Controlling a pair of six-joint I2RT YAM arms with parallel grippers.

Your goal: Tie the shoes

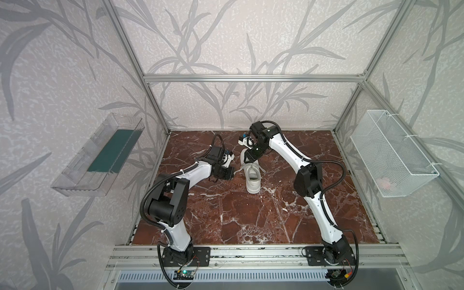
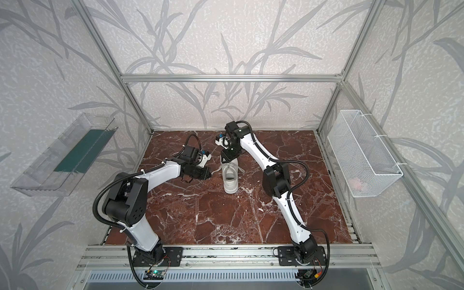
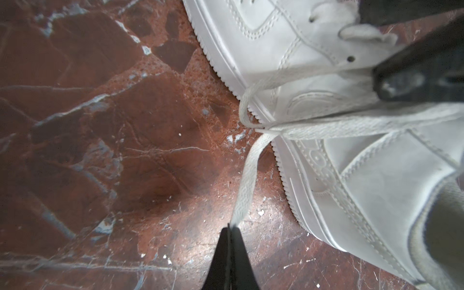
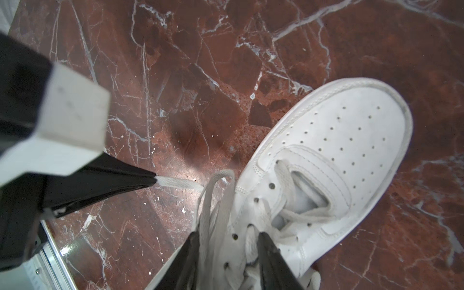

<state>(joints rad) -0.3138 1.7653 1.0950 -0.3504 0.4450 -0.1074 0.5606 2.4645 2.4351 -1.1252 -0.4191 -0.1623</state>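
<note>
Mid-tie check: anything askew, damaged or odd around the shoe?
Nothing damaged or spilled. The sneaker stands upright on the marble table; its lacing is slack, with no bow. One lace trails off its side, pinched in the shut left gripper. The right gripper is open over the lacing.

My feed shows a cell walled in pale wallpaper (image 1: 226,37) printed with grey leafy stems and framed by aluminium bars (image 1: 251,77). The table (image 1: 238,221) is red-brown marble veined in white, with soft glare (image 3: 226,195) on it. On the left wall hangs a clear plastic tray (image 1: 75,180) with a dark green sheet (image 1: 110,150) in it. On the right is a white wire basket (image 1: 391,155) holding something pale pink (image 1: 384,184). Slotted aluminium rails (image 1: 251,253) edge the table's near side.
</note>
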